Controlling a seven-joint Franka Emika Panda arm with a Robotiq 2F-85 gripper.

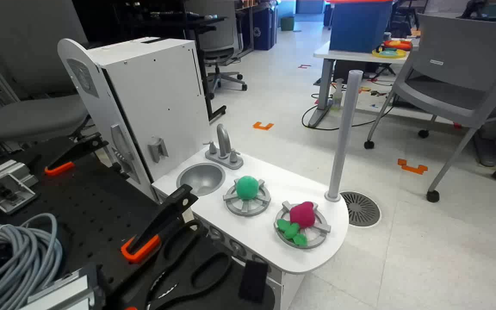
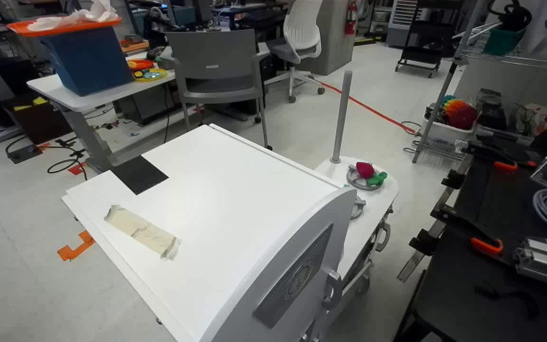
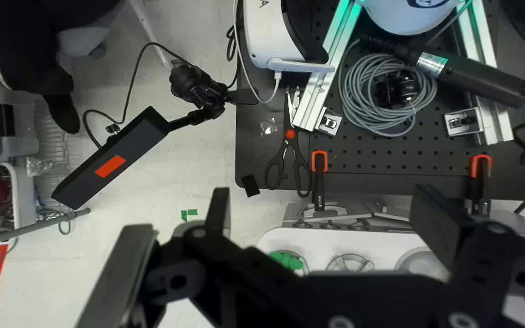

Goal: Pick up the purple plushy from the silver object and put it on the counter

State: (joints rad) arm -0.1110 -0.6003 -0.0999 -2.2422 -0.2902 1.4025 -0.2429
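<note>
None of the task looks done: the lumpy, soft magenta-purple plushy [image 1: 302,215] rests on the spoked silver ring [image 1: 321,227] near the rounded edge of the white counter [image 1: 269,237], the black claw [image 3: 324,207] spread wide, with grasp, lift and placing left.

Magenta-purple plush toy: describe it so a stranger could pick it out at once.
In an exterior view, find the white toy-kitchen countertop, then the upright grey pole by its rounded end. Near the pole's foot is a round silver-grey burner grate bearing the lumpy magenta-purple plush toy. Its colour sets it apart from the green leaf-like lobes beside it and the round green ball.
</note>
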